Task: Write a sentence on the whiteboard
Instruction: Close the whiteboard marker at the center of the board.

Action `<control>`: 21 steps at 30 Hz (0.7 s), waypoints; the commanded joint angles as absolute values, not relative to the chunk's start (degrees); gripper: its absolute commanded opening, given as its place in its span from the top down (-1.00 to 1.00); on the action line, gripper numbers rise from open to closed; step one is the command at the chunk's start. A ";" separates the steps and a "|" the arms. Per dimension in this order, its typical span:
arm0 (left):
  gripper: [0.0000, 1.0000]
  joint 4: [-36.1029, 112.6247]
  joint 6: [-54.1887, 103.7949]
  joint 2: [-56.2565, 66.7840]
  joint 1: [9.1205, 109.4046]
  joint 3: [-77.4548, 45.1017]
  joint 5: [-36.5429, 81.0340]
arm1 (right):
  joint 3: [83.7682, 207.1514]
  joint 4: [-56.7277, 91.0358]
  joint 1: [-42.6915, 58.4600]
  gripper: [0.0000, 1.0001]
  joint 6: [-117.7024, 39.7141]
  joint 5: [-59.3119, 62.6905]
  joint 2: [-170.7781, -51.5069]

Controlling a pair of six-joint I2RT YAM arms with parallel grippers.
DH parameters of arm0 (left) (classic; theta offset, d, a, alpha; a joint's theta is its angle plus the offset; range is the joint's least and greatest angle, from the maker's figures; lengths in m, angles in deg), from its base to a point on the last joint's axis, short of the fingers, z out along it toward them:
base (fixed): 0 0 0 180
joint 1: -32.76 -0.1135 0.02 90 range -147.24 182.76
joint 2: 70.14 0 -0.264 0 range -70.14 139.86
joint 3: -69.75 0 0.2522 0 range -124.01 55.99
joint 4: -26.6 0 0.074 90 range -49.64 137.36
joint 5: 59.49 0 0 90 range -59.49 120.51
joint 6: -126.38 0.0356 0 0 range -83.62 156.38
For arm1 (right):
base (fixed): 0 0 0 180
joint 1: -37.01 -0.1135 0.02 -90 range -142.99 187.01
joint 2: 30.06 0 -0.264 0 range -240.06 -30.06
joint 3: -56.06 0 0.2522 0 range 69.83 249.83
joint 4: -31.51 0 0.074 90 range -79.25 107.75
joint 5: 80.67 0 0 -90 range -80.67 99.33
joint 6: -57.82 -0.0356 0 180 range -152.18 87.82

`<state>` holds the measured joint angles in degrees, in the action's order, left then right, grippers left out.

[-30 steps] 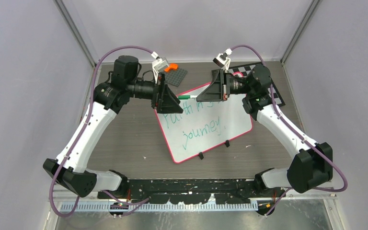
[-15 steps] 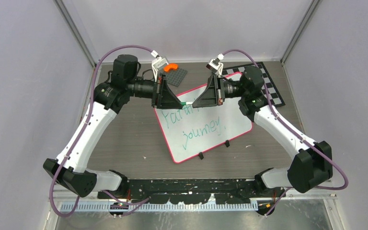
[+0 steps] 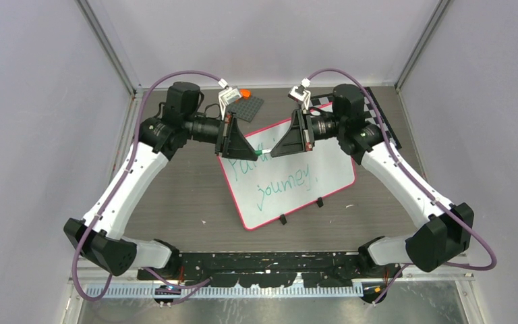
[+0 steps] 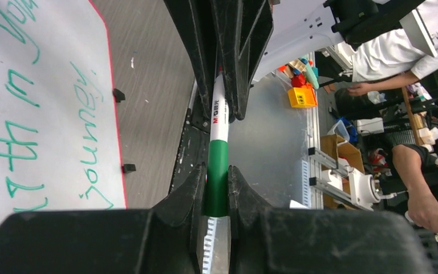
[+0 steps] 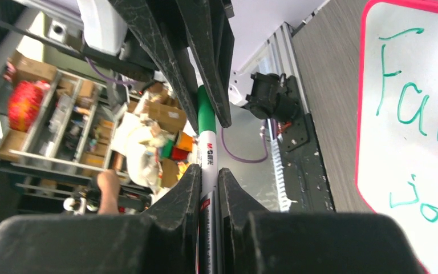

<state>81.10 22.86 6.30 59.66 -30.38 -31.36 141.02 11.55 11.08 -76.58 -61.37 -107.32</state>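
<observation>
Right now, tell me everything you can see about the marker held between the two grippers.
The marker is a slim plastic pen with a white barrel bearing red and black print and a green end, probably its cap. It spans roughly level between both arms, above the whiteboard. The left gripper pinches the green end; the right gripper pinches the white barrel. Its tip is hidden.

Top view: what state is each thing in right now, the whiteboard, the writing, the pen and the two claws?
whiteboard, lying flat, askew, written on.
sentence, green, two lines, top line partly hidden.
green marker, held clear of the board at both ends.
left gripper, shut on the green marker's green end.
right gripper, shut on its barrel.
</observation>
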 commanded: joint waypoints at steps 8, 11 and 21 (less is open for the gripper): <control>1.00 66.55 14.45 7.73 62.88 -28.62 -36.37 | 146.50 -4.19 4.42 1.00 -61.88 -57.94 -107.96; 1.00 65.53 14.10 7.86 63.04 -28.07 -36.51 | 146.73 -3.73 3.87 0.99 -62.24 -58.75 -108.24; -0.04 102.37 48.98 8.44 59.63 -46.25 -12.01 | 143.31 -4.27 9.28 0.99 -61.68 -56.58 -106.21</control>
